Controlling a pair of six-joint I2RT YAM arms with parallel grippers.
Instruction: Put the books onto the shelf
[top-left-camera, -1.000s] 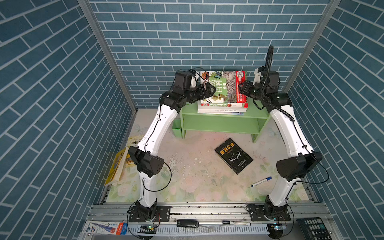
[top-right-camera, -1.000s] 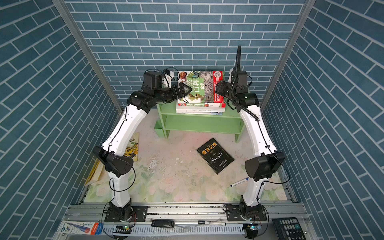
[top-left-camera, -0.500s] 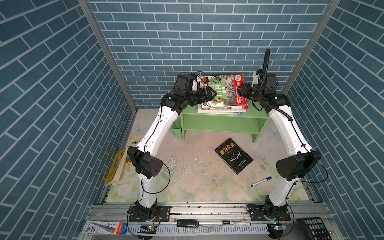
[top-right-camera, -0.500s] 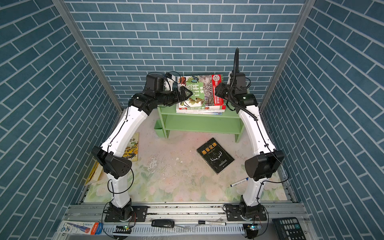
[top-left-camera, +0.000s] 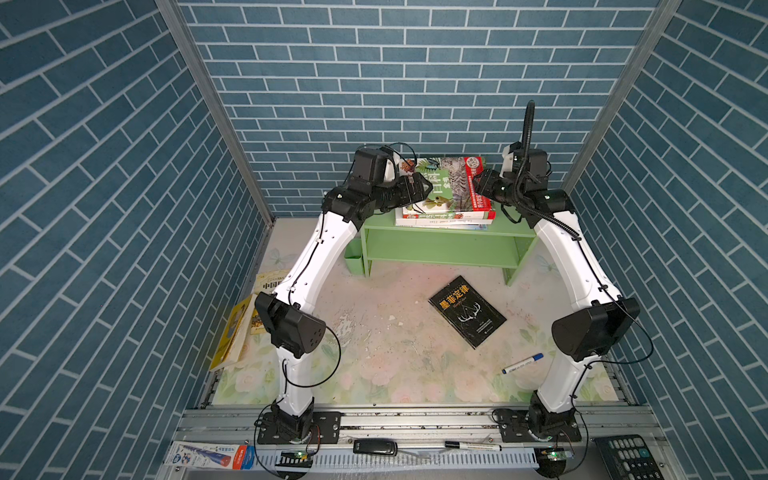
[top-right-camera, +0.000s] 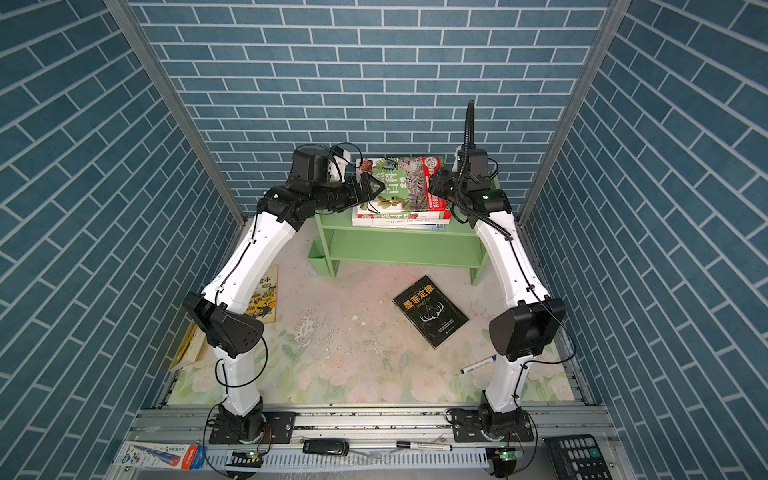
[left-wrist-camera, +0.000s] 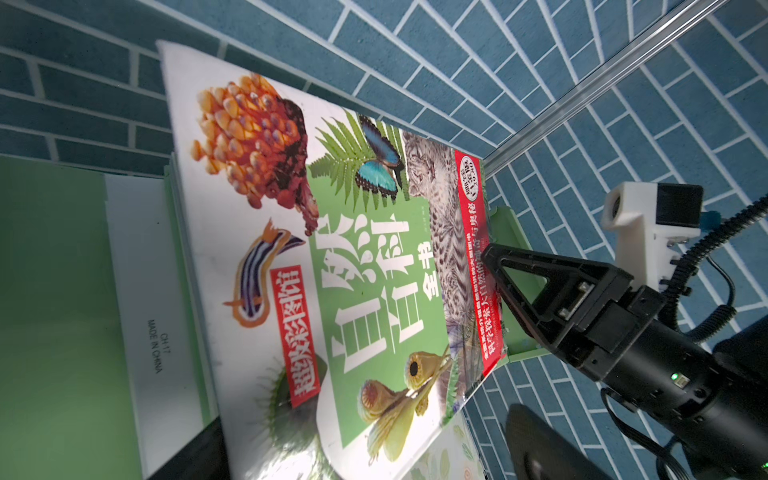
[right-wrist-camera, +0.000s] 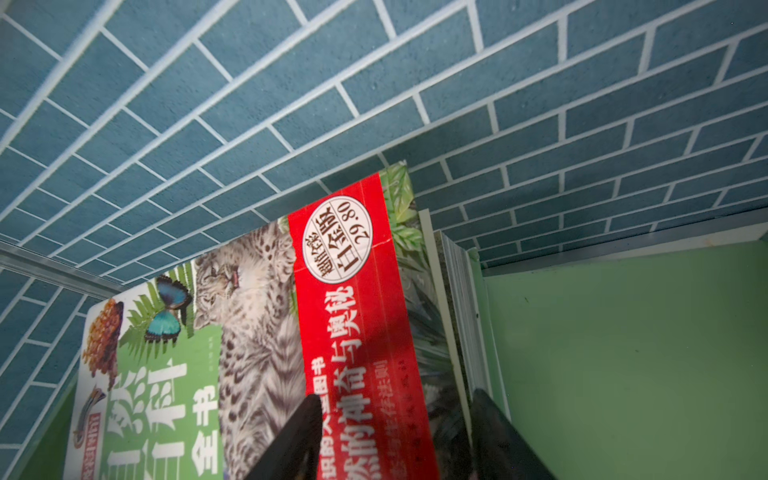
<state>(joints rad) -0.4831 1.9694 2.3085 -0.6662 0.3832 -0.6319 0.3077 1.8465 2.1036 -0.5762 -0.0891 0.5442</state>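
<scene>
Now a green nature book (top-left-camera: 451, 187) tops the stack (top-left-camera: 440, 222) on the shelf (top-left-camera: 440, 249), between the gaping, released left fingers (top-left-camera: 419, 187) and the right fingers (right-wrist-camera: 301, 432), which straddle its red-banded edge, grip unclear. Best settle it flat and square before withdrawing.

Setting: a robot-manipulation lab test cell, not a home. Evidence:
- Three brick-pattern walls (top-left-camera: 374, 83) are flat panels joined by bare aluminium corner posts (top-left-camera: 218, 108).
- Two arm bases (top-left-camera: 286, 424) are bolted to an aluminium rail (top-left-camera: 415, 419) along the table's front edge.
- A slotted cable duct (top-left-camera: 415, 459) runs in front of the rail.
- A floral-print mat (top-left-camera: 395, 374) covers the tabletop.
</scene>
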